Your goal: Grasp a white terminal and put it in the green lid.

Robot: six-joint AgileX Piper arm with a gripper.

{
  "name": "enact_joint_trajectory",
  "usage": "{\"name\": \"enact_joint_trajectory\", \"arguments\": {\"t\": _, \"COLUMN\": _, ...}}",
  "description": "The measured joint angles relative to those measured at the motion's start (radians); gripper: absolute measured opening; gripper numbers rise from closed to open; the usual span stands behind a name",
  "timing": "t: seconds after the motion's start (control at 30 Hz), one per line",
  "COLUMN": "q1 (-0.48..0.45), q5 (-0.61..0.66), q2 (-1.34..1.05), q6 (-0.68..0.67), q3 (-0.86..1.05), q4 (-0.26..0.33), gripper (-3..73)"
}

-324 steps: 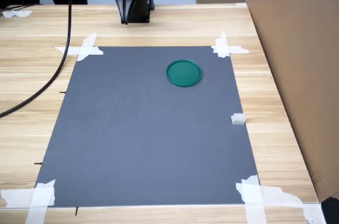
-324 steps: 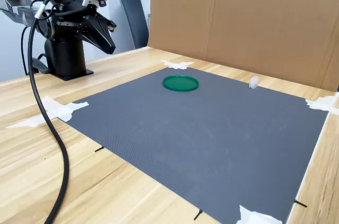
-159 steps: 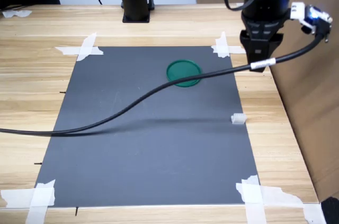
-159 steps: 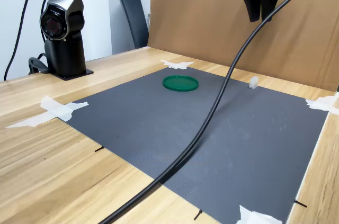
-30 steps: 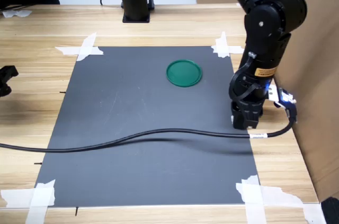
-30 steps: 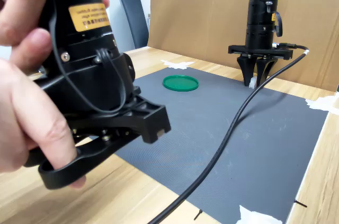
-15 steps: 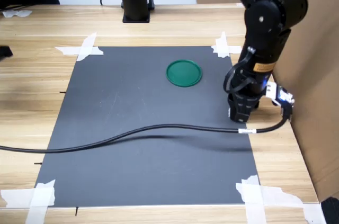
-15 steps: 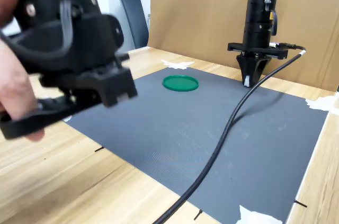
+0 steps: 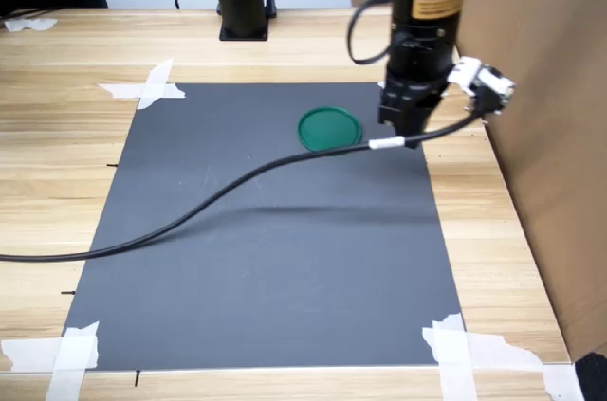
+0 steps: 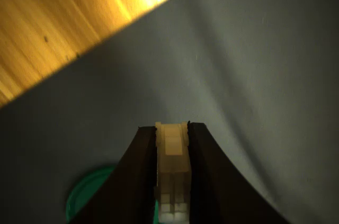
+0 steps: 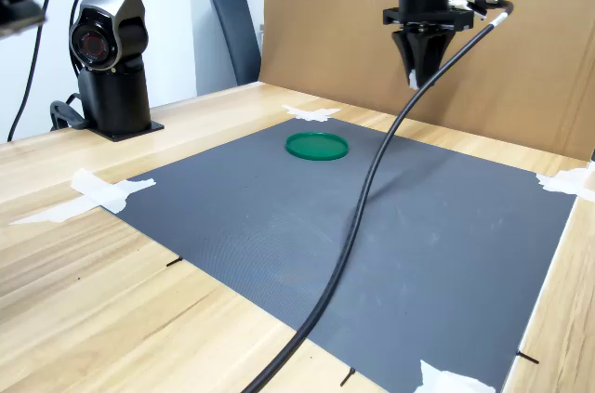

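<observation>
The white terminal (image 10: pixel 172 168) is pinched between my two dark fingers (image 10: pixel 139 176) in the wrist view, standing lengthwise in the gap. My gripper (image 10: pixel 172 131) is shut on it and hangs in the air above the grey mat. The green lid (image 9: pixel 329 130) lies flat on the mat, just to the first exterior view's left of my gripper (image 9: pixel 401 122). In the second exterior view my gripper (image 11: pixel 412 77) points straight down, well above the green lid (image 11: pixel 316 146) and to its right. A part of the green lid (image 10: pixel 85 197) shows beside one finger.
A grey mat (image 9: pixel 266 249) is taped to the wooden table with white strips (image 9: pixel 152 88). A tall cardboard wall (image 9: pixel 541 88) stands close on the first exterior view's right. My black cable (image 9: pixel 218 194) sags across the mat. The arm's base (image 11: pixel 112 49) stands at the far edge.
My gripper has risen off the mat's edge with the terminal in it and moved toward the green lid. The hand-held device has left the second exterior view's foreground.
</observation>
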Motion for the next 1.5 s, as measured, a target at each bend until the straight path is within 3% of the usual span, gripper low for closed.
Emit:
{"name": "enact_joint_trajectory", "arguments": {"t": 0.3, "q1": -0.013, "q5": -0.111, "q2": -0.162, "q6": -0.013, "q3": 0.313, "q4": -0.004, "gripper": 9.0}}
{"name": "enact_joint_trajectory", "arguments": {"t": 0.37, "q1": -0.014, "q5": -0.188, "q2": -0.214, "q6": -0.024, "q3": 0.429, "q4": -0.008, "gripper": 9.0}}
{"name": "enact_joint_trajectory", "arguments": {"t": 0.63, "q1": -0.015, "q5": -0.284, "q2": -0.266, "q6": -0.05, "q3": 0.608, "q4": -0.012, "gripper": 9.0}}
{"name": "enact_joint_trajectory", "arguments": {"t": 0.87, "q1": -0.015, "q5": -0.356, "q2": -0.266, "q6": -0.045, "q3": 0.646, "q4": -0.014, "gripper": 9.0}}
{"name": "enact_joint_trajectory", "arguments": {"t": 1.3, "q1": -0.084, "q5": -0.316, "q2": -0.258, "q6": -0.047, "q3": 0.646, "q4": -0.025, "gripper": 9.0}}
{"name": "enact_joint_trajectory", "arguments": {"t": 1.43, "q1": -0.084, "q5": -0.303, "q2": -0.237, "q6": -0.058, "q3": 0.646, "q4": -0.023, "gripper": 12.7}}
{"name": "enact_joint_trajectory", "arguments": {"t": 1.5, "q1": -0.084, "q5": -0.295, "q2": -0.216, "q6": -0.069, "q3": 0.646, "q4": -0.023, "gripper": 21.9}}
